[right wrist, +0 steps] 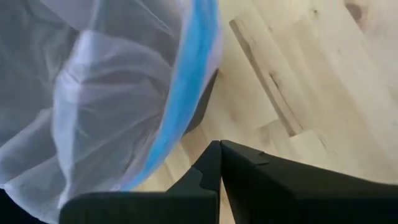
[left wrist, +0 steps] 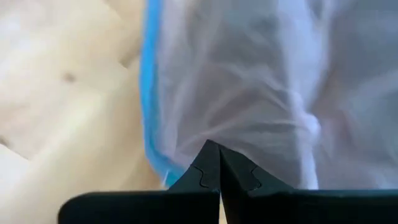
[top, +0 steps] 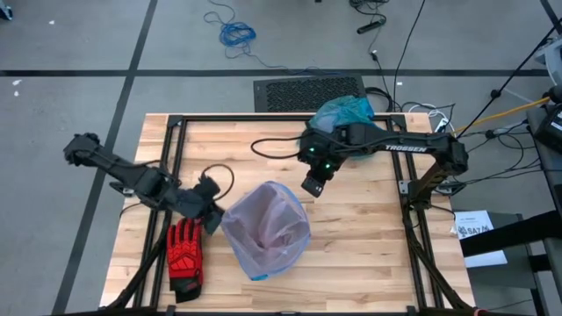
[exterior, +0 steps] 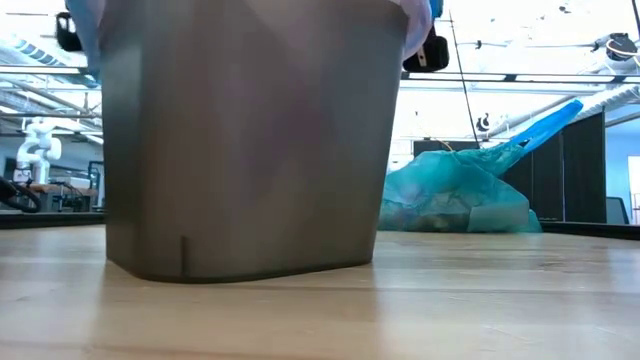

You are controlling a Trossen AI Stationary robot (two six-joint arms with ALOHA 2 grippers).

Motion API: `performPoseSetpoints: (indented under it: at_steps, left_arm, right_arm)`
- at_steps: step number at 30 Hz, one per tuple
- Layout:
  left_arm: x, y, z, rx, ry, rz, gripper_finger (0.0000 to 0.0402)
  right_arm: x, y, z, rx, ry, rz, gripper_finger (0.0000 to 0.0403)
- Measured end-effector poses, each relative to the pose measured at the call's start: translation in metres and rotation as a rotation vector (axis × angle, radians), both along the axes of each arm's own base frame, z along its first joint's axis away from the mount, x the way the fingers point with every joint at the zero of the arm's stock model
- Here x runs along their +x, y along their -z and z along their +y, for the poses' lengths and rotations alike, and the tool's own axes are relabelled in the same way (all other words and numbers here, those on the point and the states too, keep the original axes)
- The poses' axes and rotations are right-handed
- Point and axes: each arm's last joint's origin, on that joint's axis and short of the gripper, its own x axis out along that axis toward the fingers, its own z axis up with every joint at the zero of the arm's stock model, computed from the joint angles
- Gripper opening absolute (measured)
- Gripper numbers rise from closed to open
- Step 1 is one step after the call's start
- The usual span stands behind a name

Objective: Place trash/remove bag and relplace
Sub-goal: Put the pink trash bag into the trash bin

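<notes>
The full green bag (top: 345, 111) sits knotted at the back of the desk (top: 369, 219), out of the way. A fresh lilac bag (top: 266, 228) lines the bin (exterior: 250, 140), so replacement looks nearly done. Left gripper (top: 211, 213) and right gripper (top: 313, 184) flank its rim, fingers pressed together, holding nothing. The right arm (top: 404, 147) reads "TROSSEN"

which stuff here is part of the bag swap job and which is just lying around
Part of the job:
- teal-green bag, tied off at the table's far edge
- lilac bag lining the grey bin
- left gripper and right gripper, both shut beside the bin's rim

Just lying about:
- red glove
- blue cable on the floor
</notes>
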Motion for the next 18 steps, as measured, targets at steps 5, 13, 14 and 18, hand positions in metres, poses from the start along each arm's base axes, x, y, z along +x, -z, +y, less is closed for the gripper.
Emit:
performPoseSetpoints:
  at_steps: [5,13,14,18]
  left_arm:
    - [0.006,-0.001,0.021,0.068,-0.097,-0.023,0.0000]
    - [0.017,-0.003,0.061,0.164,-0.133,-0.032,0.0000]
    - [0.017,-0.003,0.064,0.150,-0.122,-0.029,0.0000]
    - [0.014,-0.006,0.061,0.010,-0.049,-0.037,0.0000]
  right_arm:
    - [-0.001,-0.009,0.007,0.048,0.041,-0.046,0.0000]
    - [0.001,-0.015,0.032,0.033,0.024,-0.096,0.0000]
    - [0.002,-0.015,0.033,0.018,0.028,-0.098,0.0000]
    - [0.004,-0.015,0.031,-0.015,0.059,-0.115,0.0000]
